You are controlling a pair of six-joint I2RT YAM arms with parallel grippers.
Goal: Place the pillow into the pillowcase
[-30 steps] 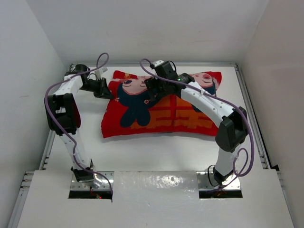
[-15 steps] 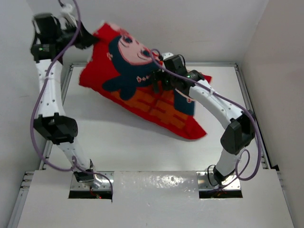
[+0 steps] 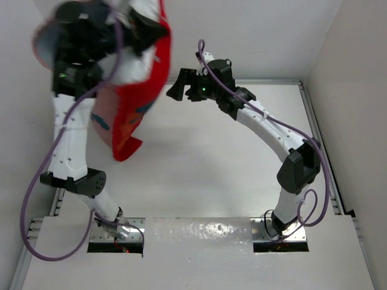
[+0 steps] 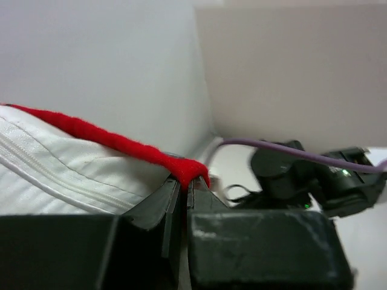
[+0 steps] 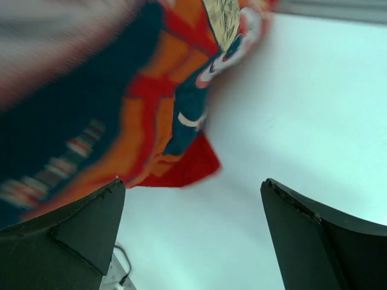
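Two arms from above: the left holds the pillowcase (image 3: pixel 148 90) high over the worktop's (image 3: pixel 211 175) left edge, the right fingers (image 3: pixel 177 93) apart near its far edge. Left wrist: left fingers (image 4: pixel 158 208) clamped on the red hem, white pillow (image 4: pixel 54 169) beside. Right wrist: pillowcase before parted fingers.

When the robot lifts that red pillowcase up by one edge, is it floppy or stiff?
Probably floppy: the pillowcase droops in a long fold below the left gripper, which pinches only its red edge. It seems light too, since that small pinch holds it up. Hanging free like that, it may swing when the arm moves.
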